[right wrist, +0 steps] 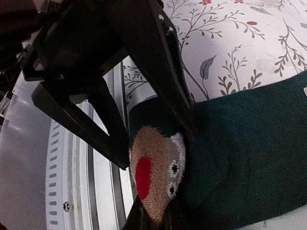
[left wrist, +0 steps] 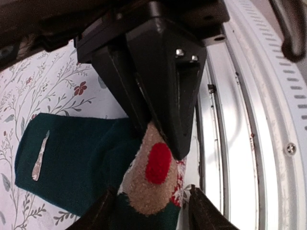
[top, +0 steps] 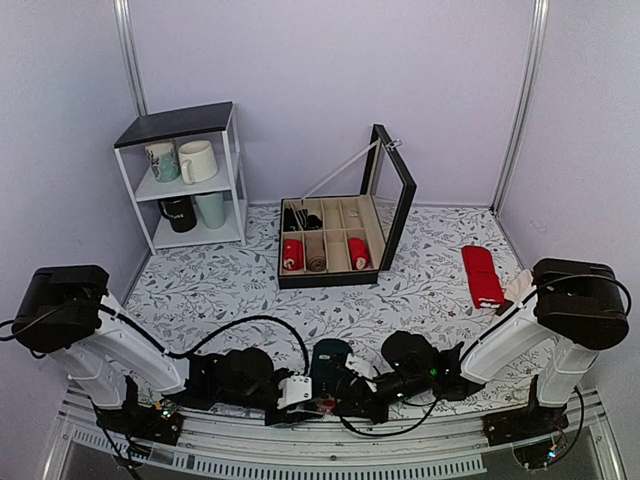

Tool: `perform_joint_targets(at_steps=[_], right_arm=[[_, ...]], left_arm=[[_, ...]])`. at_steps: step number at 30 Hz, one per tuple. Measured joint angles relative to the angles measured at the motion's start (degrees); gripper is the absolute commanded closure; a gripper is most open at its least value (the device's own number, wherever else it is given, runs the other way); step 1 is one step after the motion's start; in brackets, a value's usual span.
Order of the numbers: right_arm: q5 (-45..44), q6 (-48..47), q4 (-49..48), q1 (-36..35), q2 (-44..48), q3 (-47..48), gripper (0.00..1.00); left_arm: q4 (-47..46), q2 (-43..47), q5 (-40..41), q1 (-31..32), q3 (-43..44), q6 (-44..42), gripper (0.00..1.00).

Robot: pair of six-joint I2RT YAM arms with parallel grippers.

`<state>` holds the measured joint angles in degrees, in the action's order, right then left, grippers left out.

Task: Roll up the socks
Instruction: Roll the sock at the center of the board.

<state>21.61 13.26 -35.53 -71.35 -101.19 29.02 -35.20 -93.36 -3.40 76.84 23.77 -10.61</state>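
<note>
**Right end effector pins the sock end while the left stands open around it**

The dark teal-green fabric socks [left wrist: 72, 158] lie at the near edge of the flower-printed tabletop [top: 220, 290], just beside the ribbed metal rail [left wrist: 259, 143]. One end carries a brown patch with a red spot. That end is lifted and bunched, while the rest of the fabric lies flat on the tabletop.

The right end effector [right wrist: 152, 221] is clamped on the socks, its fingers together on the brown patch. The left end effector [left wrist: 153, 213] has its fingers apart and grips nothing. Both wrist views show the patterned end sitting in the gap between them. The two end effectors meet nose to nose over this same end, very close to each other.

This looks like the start of a roll, or a change of grip during one, with most of the length not yet wound. To do it well, the right pinch should hold firm as the anchor. The left fingers should close across the full thickness of the bunched end, not on one layer, before any turning. Rolling inward, away from the rail, would guard against the fabric slipping over the edge. Even tension should stop the layers from skewing. With the fingers this crowded, a small misalignment could make them knock together.
</note>
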Motion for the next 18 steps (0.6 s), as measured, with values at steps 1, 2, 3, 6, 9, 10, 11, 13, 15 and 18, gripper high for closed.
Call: perform_joint_targets(at_steps=[1, 2, 3, 6, 9, 10, 11, 13, 15, 18], right_arm=[[0.9, 0.3, -0.2, 0.3, -0.3, 0.1, 1.00], [1.4, 0.3, -0.3, 0.5, -0.4, 0.1, 1.00], [1.9, 0.5, -0.4, 0.7, -0.5, 0.2, 1.00], [3.0, 0.9, -0.5, 1.1, -0.8, 0.3, 1.00], [3.7, 1.0, -0.5, 1.4, -0.9, 0.3, 1.00], [3.8, 1.0, -0.5, 1.5, -0.9, 0.3, 0.99], [4.0, 1.0, -0.4, 1.6, -0.9, 0.3, 0.97], [4.2, 1.0, -0.4, 1.7, -0.9, 0.3, 0.86], [4.0, 1.0, -0.1, 1.7, -0.9, 0.4, 0.77], [3.0, 1.2, 0.7, 1.7, 0.0, 0.5, 0.56]], left_arm=[[0.0, -0.5, 1.1, 0.5, 0.1, -0.3, 0.50], [0.0, -0.8, 1.9, 1.0, 0.2, -0.4, 0.51], [0.0, -1.0, 2.8, 1.3, 0.3, -0.5, 0.54], [0.2, -1.6, 4.5, 1.6, 1.0, -0.4, 0.77], [0.4, -2.0, 4.6, 1.8, 1.4, -0.4, 1.00], [0.5, -2.0, 4.5, 1.9, 1.4, -0.4, 1.00], [0.5, -2.0, 4.4, 1.9, 1.4, -0.3, 1.00], [0.6, -2.0, 4.3, 1.9, 1.5, 0.2, 1.00], [0.6, -2.0, 4.2, 1.9, 1.5, 0.9, 1.00], [0.5, -2.0, 4.1, 1.9, 1.5, 2.6, 1.00]])
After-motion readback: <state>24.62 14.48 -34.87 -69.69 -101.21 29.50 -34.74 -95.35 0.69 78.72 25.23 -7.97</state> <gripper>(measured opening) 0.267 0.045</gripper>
